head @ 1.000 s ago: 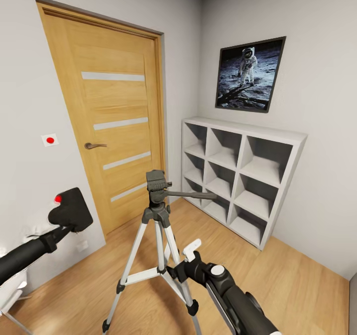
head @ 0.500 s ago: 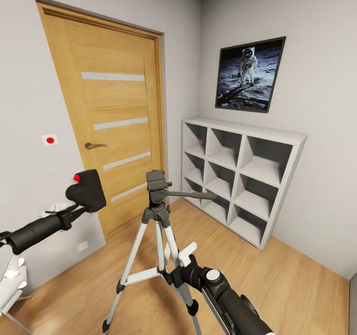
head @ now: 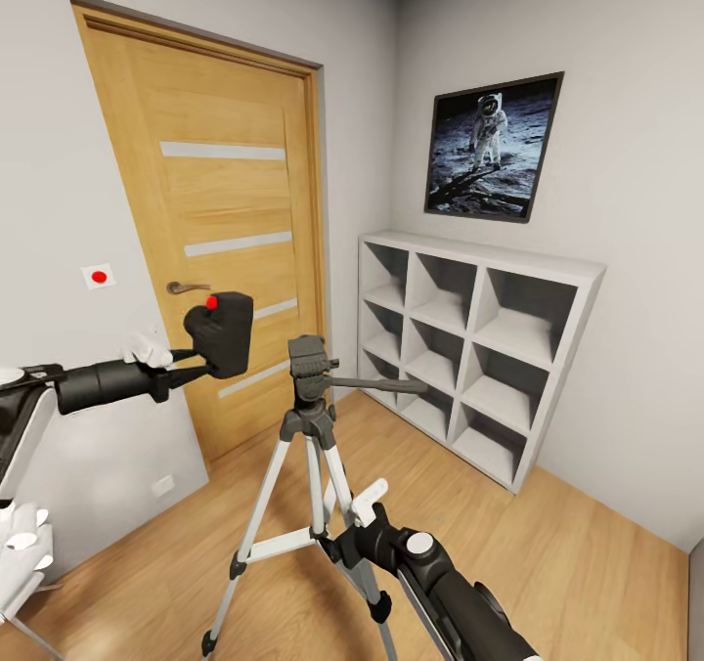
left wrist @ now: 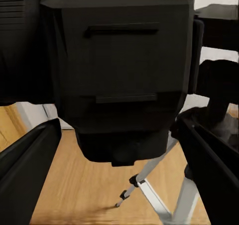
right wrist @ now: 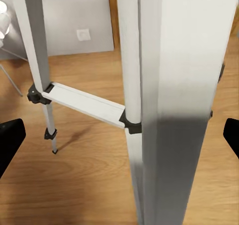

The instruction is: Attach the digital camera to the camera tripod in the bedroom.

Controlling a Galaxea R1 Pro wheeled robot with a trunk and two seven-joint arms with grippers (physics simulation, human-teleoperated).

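The digital camera [head: 223, 333], matte black with a red button on top, hangs in the air left of and slightly above the camera tripod's black pan head [head: 310, 361]. My left gripper [head: 196, 360] is shut on the camera's lower end. In the left wrist view the camera body [left wrist: 124, 70] sits between both dark fingers [left wrist: 27, 170]. The tripod stands on the plank floor, its long handle [head: 386, 385] pointing right. Low down, my right gripper [head: 344, 532] is open around a silver tripod leg [right wrist: 169, 110], and its fingertips [right wrist: 10, 140] stand wide apart on either side.
Behind the tripod is an oak door [head: 225, 182] with frosted stripes. White cube shelves [head: 479, 280] stand along the right wall under the astronaut picture [head: 492, 148]. A white legged object [head: 22, 544] sits at the lower left. Open wooden floor [head: 577, 563] lies to the right.
My left arm has carried the camera up and to the right, from beside the wall to just left of the pan head. The right gripper shifted slightly lower, then stayed at the leg.
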